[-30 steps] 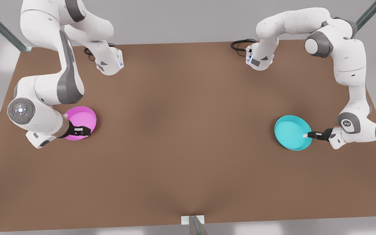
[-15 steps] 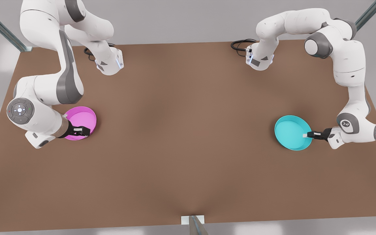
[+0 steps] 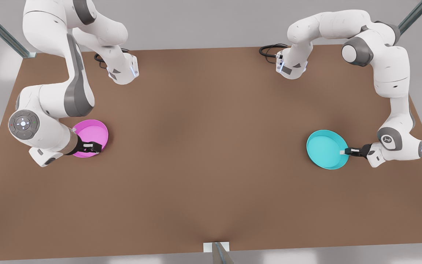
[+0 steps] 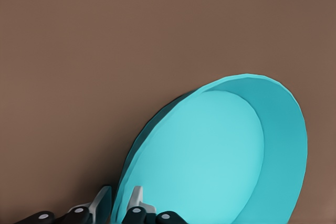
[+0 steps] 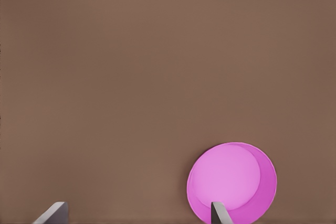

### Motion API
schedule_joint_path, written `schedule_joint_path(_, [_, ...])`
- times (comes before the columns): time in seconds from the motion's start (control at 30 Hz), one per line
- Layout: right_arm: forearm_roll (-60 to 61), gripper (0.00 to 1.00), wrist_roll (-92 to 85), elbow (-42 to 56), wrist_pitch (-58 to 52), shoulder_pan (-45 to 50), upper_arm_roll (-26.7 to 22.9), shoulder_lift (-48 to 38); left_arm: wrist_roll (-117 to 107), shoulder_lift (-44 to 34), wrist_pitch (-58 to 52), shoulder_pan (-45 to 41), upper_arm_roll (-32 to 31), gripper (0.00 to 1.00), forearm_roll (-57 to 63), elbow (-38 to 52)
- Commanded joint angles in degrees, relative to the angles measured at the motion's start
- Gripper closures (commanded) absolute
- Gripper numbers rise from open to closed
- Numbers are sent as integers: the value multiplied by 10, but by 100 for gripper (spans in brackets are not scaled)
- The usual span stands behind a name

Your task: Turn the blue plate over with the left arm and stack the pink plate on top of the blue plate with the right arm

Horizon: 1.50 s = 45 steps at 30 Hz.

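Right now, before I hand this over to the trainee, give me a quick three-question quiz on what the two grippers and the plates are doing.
1. True or false: the left gripper is shut on the rim of the blue plate.
2. Pick one. The right gripper is: A) open, above the rim of the pink plate; B) shut on the pink plate; C) shut on the blue plate.
3. Short answer: has the blue plate been flipped over yet?

Key: 1 true. 2 A. 3 no, its hollow inside is in plain sight in the front view and the left wrist view.
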Motion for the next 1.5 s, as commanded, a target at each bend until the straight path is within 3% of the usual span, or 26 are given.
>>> schedule_joint_path(0.0, [0,0,0,0,0,-1,0,0,1,0,0,0,0,64,0,0])
schedule_joint_path(0.4, [-7,0,-11,10,-4,3,3,-1,5,0,-1,0,0,75,0,1])
schedule_joint_path(1.0, [-5,0,-12,-10,-4,7,3,12,-3,-22,-43,-2,1,75,13,14])
schedule_joint_path(1.33, [-6,0,-11,-9,0,16,3,13,-74,-41,-75,-105,4,75,200,81])
schedule_joint_path(1.47, [-6,0,-11,-9,0,17,3,15,-121,-43,-148,-170,4,75,294,135])
